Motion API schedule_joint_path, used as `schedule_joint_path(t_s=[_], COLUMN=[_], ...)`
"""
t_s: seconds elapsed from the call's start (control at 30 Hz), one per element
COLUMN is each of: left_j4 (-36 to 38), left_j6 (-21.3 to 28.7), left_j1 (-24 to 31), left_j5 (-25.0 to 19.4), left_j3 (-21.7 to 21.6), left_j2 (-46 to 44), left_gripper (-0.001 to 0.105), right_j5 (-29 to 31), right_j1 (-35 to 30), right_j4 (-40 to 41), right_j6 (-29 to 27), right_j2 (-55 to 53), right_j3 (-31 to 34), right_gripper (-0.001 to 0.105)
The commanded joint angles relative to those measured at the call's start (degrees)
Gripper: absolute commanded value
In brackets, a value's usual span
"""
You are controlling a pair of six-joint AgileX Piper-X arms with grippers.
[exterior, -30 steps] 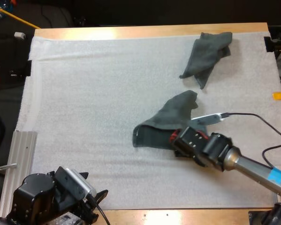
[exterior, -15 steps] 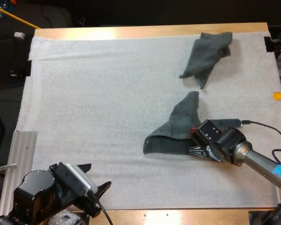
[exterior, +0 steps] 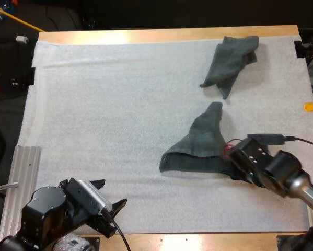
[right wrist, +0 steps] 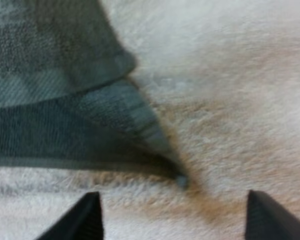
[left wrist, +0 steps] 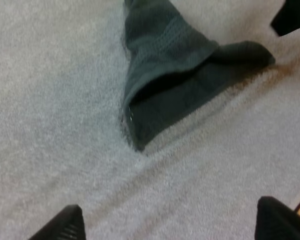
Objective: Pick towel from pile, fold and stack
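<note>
The wooden tabletop (exterior: 161,35) is the biggest thing here. A white mat (exterior: 109,115) covers nearly all of it.

Two dark grey-green towels lie on the mat, close to each other. The bigger one (exterior: 198,146) lies to the right of the middle, about midway between the near and far sides. It is partly folded over. One flap lies on top of another, and a pointed end sticks out toward the far side. In the left wrist view this towel (left wrist: 170,80) looks like a tent with a dark gap under the top flap. In the right wrist view its corner (right wrist: 139,125) comes to a thin point on the mat.

The smaller towel (exterior: 229,63) is crumpled. It lies near the far right corner of the mat.

A ribbed metal bar (exterior: 25,178) lies beside the mat's near left edge.

The right gripper (exterior: 230,161) is low over the mat, just beside the right end of the bigger towel. Its two black fingers are spread wide (right wrist: 172,220). The towel's pointed corner lies between them, and neither finger touches it. This gripper holds nothing.

The left gripper (exterior: 108,194) is at the near left part of the mat, well apart from both towels. Its fingers are spread wide too (left wrist: 170,227), with bare mat between them.
</note>
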Motion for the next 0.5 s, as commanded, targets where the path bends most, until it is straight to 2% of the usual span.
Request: schedule_joint_path(t_s=[0.0,0.1,0.3,0.47], left_j4=[-1.47,-1.57,-1.57,-1.4], left_j6=[-0.15,-0.15,-0.15,-0.15], left_j1=[-0.29,-0.29,-0.29,-0.29], left_j5=[0.72,2.6,7.37,10.1], left_j3=[-0.07,-0.07,-0.07,-0.07], left_j2=[0.71,3.32,10.47,15.07], left_gripper=[0.066,0.066,0.066,0.066], right_j5=[1.2,1.19,0.42,-2.95], right_j1=[-0.21,-0.21,-0.21,-2.22], right_j4=[1.0,0.98,-0.19,-7.3], right_j6=[-0.73,-0.72,-0.62,-0.27], right_j2=[-1.74,-5.18,-7.24,-7.24], right_j3=[0.39,2.71,8.7,13.27], right_gripper=[0.047,0.04,0.04,0.04])
